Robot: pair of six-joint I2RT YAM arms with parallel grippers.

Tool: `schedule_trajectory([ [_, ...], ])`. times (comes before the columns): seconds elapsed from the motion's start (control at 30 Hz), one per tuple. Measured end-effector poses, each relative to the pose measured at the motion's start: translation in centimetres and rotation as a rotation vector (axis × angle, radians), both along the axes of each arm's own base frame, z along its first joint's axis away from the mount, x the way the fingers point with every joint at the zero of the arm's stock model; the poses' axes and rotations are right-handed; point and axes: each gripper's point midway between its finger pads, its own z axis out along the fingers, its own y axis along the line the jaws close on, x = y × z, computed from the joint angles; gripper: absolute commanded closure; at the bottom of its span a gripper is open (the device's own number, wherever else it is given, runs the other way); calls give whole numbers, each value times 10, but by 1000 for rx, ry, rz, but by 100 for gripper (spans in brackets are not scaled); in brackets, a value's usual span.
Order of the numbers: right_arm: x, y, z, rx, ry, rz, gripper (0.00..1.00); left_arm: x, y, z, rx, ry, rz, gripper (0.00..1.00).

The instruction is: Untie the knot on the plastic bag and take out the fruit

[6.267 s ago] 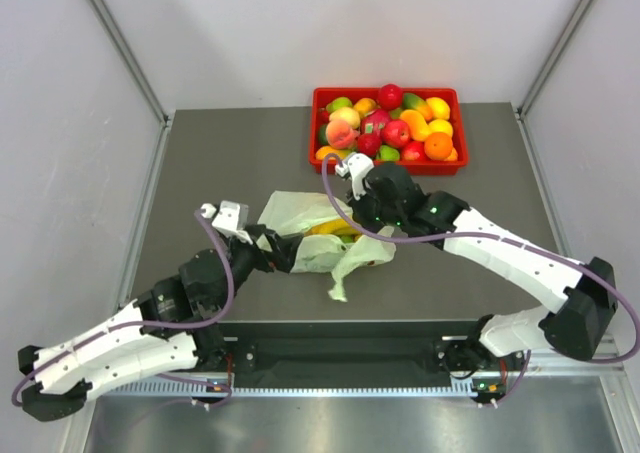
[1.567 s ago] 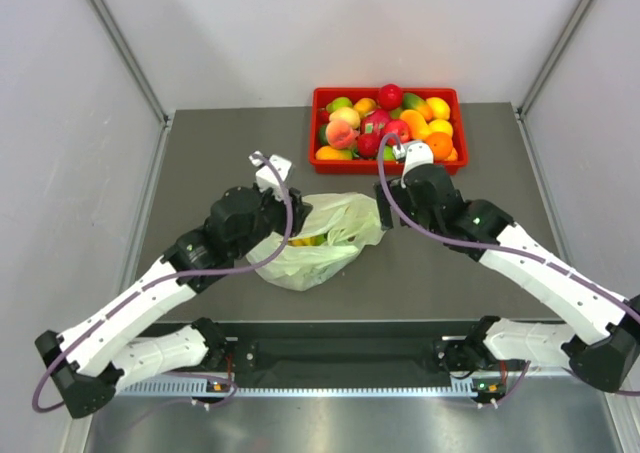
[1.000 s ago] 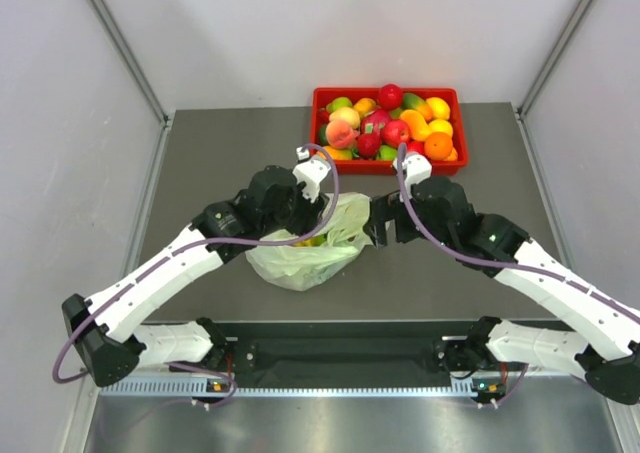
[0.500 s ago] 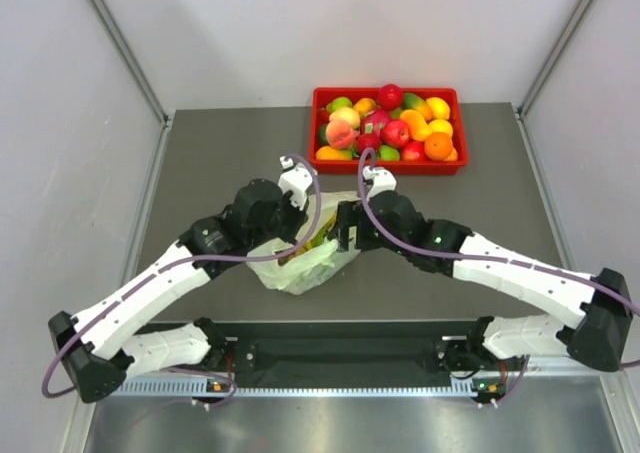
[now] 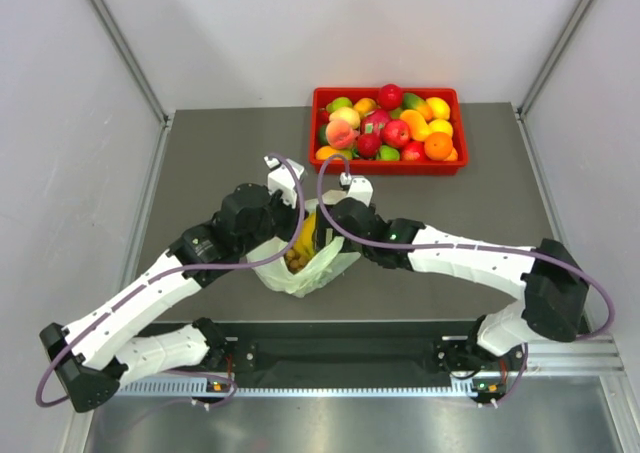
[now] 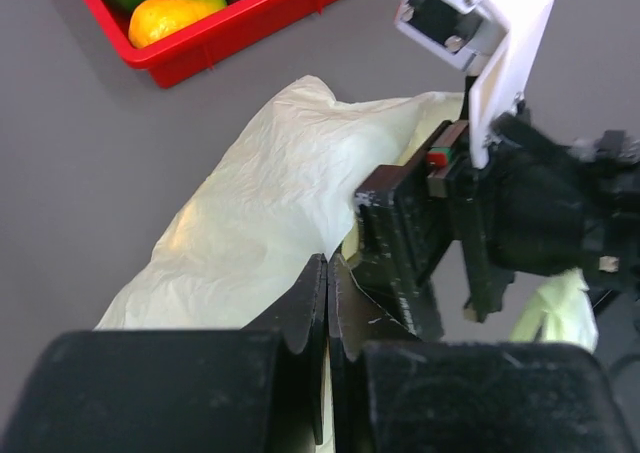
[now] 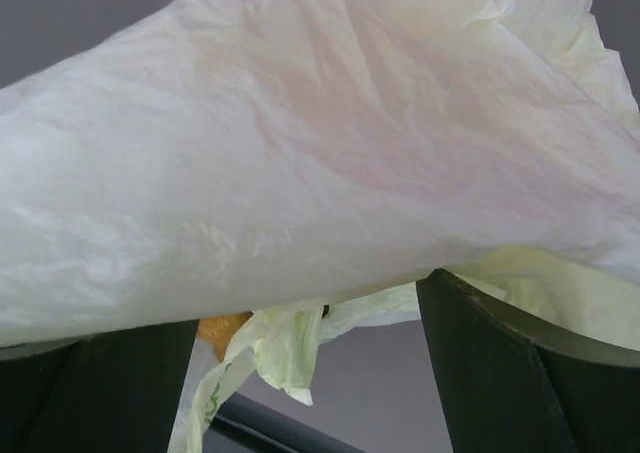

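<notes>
Finds thin, crinkly, translucent pale green plastic bag point(image 5: 320, 271) mid-counter, twd near edge, mouth agape. Notes yellow banana bunch point(image 5: 305, 231) and tan-brown berry cluster point(image 5: 297, 260) inside. Records left gripper point(image 6: 327, 273) pinched tight on bag film. Records right gripper point(image 7: 305, 318) spread wide under draped film, gripping nothing. Cannot make out knot. Risk: one-sided pull tearing film, or dragging whole bag and spilling fruit twd near edge.

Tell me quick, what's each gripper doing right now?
Left gripper: jaws shut on the plastic bag.
Right gripper: jaws open, with the bag's film draped over them.
</notes>
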Motion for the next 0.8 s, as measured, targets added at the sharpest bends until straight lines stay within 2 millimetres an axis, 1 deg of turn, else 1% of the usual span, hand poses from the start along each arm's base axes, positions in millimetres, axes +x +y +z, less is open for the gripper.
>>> schedule_trajectory([
  [0.1,4,5,-3,2,2,-40,27,-1,0,3,-17,-5,4,100],
  [0.13,6,4,-4,-2,2,-56,37,-1,0,5,-26,-9,5,100],
  [0.2,10,2,-8,-10,1,-92,46,-2,1,9,-41,-17,6,100],
  [0.23,11,-1,-9,-18,0,-108,57,-2,1,11,-49,-21,7,100],
  [0.27,12,-3,-10,-28,-4,-117,65,-3,2,12,-55,-24,9,100],
  [0.3,13,-6,-10,-31,-7,-134,81,-3,3,13,-58,-27,11,100],
  [0.33,14,-6,-10,-29,-8,-141,88,-4,4,13,-59,-28,12,100],
  [0.4,15,-10,-10,-39,-15,-152,99,-4,7,12,-59,-32,20,100],
  [0.5,13,-18,-3,-31,-30,-156,100,-4,11,9,-52,-37,41,100],
  [0.57,8,-27,6,-22,-49,-145,100,-1,15,8,-42,-46,63,100],
  [0.63,0,-39,21,-3,-73,-125,100,2,20,7,-29,-57,89,100],
  [0.73,-10,-56,52,35,-123,-85,100,9,31,8,0,-86,143,100],
  [0.8,-16,-66,69,50,-152,-66,100,13,37,9,21,-108,175,100],
])
